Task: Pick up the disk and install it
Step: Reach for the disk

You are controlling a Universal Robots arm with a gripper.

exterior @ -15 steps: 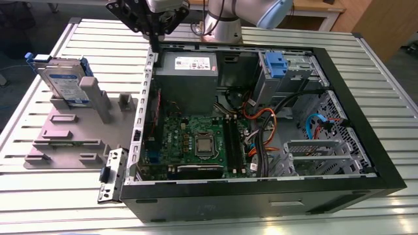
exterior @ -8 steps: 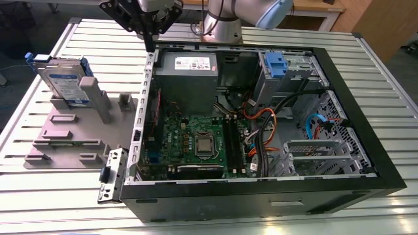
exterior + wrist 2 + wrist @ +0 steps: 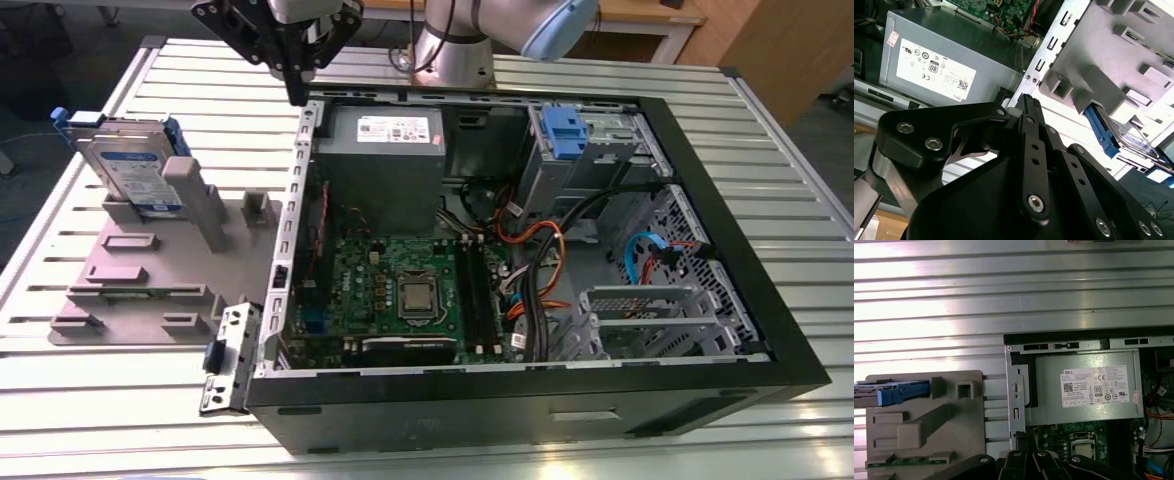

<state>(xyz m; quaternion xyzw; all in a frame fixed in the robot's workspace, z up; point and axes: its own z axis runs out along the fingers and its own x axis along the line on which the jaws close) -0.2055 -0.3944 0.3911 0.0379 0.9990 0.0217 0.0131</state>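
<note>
The disk [image 3: 134, 170] stands on edge in a grey holder [image 3: 147, 270] at the exterior view's left; it is a silver drive with a blue-and-white label and a blue bracket. In both wrist views its blue bracket edge [image 3: 899, 392] [image 3: 1102, 131] shows at the holder. My gripper [image 3: 292, 97] hangs above the back left corner of the open computer case [image 3: 534, 400], to the exterior view's right of the disk and apart from it. Its black fingers [image 3: 1029, 107] are pressed together with nothing between them, and their tips [image 3: 1026, 440] point down beside the case wall.
The case lies open on a slatted metal table [image 3: 801, 200], with a motherboard [image 3: 400, 290], a grey power-supply box [image 3: 384, 150] and a drive bay with a blue tab [image 3: 566, 135]. Cables [image 3: 587, 240] cross the inside. The arm's base [image 3: 454, 50] stands behind the case.
</note>
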